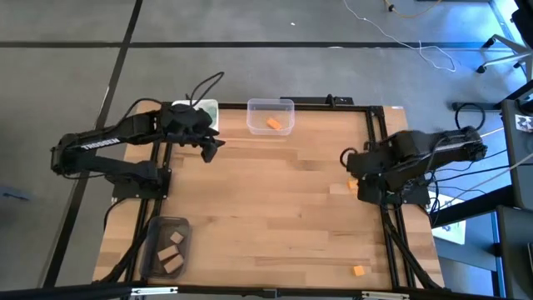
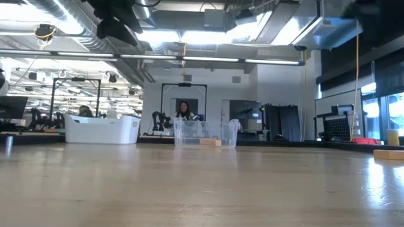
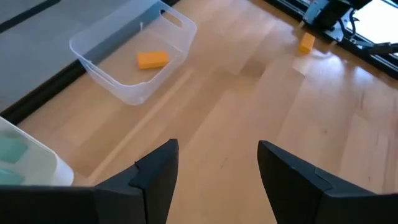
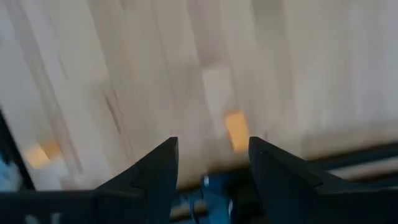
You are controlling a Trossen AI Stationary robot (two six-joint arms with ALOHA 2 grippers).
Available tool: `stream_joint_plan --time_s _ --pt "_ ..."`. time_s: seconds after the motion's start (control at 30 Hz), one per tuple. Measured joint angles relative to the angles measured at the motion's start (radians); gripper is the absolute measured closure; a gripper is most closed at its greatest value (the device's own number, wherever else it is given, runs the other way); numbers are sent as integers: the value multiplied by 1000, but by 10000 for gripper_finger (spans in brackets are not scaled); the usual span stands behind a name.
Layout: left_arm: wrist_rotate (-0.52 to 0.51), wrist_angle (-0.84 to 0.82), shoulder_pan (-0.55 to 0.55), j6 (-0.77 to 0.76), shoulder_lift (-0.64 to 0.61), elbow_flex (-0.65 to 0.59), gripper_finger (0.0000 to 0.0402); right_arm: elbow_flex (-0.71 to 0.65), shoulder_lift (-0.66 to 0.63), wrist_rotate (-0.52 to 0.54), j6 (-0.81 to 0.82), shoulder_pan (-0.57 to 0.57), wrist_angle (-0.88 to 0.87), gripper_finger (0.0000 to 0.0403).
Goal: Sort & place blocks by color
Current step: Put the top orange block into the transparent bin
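Note:
My left gripper point(image 1: 213, 148) is open and empty, in the air above the table just near of the white bin point(image 1: 196, 111); a teal block point(image 3: 11, 151) lies in that bin. An orange block point(image 3: 152, 60) lies on the floor of the clear bin point(image 1: 271, 116). My right gripper point(image 4: 211, 163) is open and empty at the table's right edge point(image 1: 346, 158), above an orange block point(image 4: 236, 130) that lies flat on the table. Another orange block point(image 1: 359, 270) lies near the front right.
A dark grey bin point(image 1: 166, 246) with tan blocks point(image 1: 171, 256) stands at the near left. The white bin point(image 2: 101, 128) and the clear bin point(image 2: 205, 133) stand along the far edge. Bare wood point(image 1: 275, 208) lies between the arms. A person point(image 2: 184, 110) is in the room beyond.

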Motion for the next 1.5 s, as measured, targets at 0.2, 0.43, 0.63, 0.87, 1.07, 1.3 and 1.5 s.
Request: stream_joint_plan --time_s 0.2,0.43,0.63,0.87,1.07,1.3,1.5 --pt "-1 0 -5 -27 3 0 192 -263 -9 -28 27 0 26 205" --pt "0 0 -5 -28 3 0 191 -481 -9 -35 -56 -1 212 205" --pt "0 1 -5 -42 3 0 191 -588 -9 -34 -158 -25 408 205" --pt "-27 1 -5 -54 3 0 191 -695 -9 -34 -186 -100 506 205" --pt "-47 1 -5 -53 3 0 191 -716 -9 -34 -170 -193 518 205" --pt "-82 1 -5 -53 3 0 191 -716 -9 -36 -79 -316 534 205" --pt "-82 1 -5 -53 3 0 191 -716 -9 -36 335 -401 537 205"
